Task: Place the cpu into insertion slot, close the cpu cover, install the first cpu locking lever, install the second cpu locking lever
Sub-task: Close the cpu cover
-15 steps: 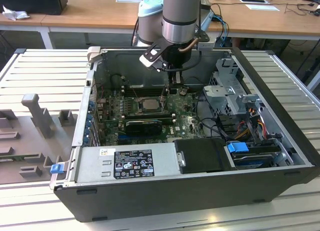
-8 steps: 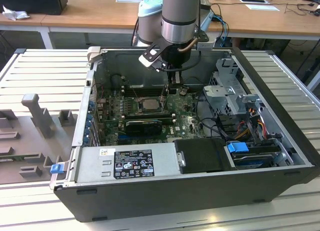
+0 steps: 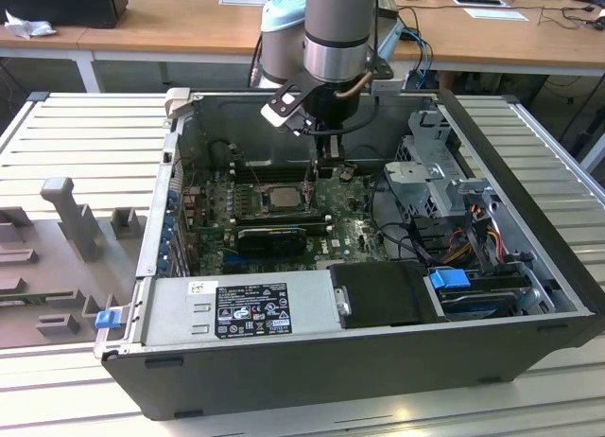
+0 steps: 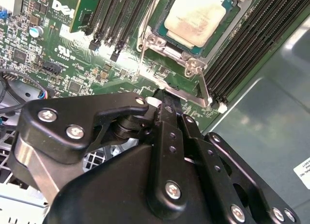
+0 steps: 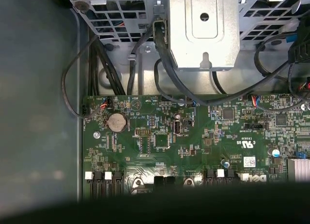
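Sitting flat in the insertion slot (image 4: 193,65), the cpu (image 4: 196,18) shows its pale top beside the open cpu cover (image 4: 170,53) on the green board (image 5: 208,151). Tool (image 4: 164,100) hangs just beside the slot's edge inside the open case (image 3: 359,371); its fingers are together.

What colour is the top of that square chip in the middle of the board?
The cpu top is pale silver-beige, clearest in the second wrist view.
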{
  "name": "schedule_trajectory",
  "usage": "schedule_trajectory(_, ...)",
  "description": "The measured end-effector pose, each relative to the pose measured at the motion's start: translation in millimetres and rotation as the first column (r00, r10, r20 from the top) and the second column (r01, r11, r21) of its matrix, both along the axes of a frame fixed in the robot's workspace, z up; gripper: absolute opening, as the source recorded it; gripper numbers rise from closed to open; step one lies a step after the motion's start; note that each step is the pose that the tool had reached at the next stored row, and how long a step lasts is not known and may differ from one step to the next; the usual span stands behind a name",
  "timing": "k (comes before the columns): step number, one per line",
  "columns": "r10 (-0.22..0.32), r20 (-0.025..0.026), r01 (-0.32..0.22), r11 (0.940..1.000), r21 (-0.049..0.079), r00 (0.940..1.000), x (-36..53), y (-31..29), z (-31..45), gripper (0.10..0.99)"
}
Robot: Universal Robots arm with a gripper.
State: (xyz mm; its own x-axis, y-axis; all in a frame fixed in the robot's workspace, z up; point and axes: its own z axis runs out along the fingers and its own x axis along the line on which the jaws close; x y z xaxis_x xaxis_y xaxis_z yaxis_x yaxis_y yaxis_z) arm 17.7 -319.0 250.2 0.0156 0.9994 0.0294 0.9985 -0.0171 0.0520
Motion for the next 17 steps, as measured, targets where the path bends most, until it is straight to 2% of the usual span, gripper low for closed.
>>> schedule_trajectory(17, 0.0, 0.0, 0.0, 1.0, 0.0, 1.0, -4.3, 0.0, 0.0, 0.106)
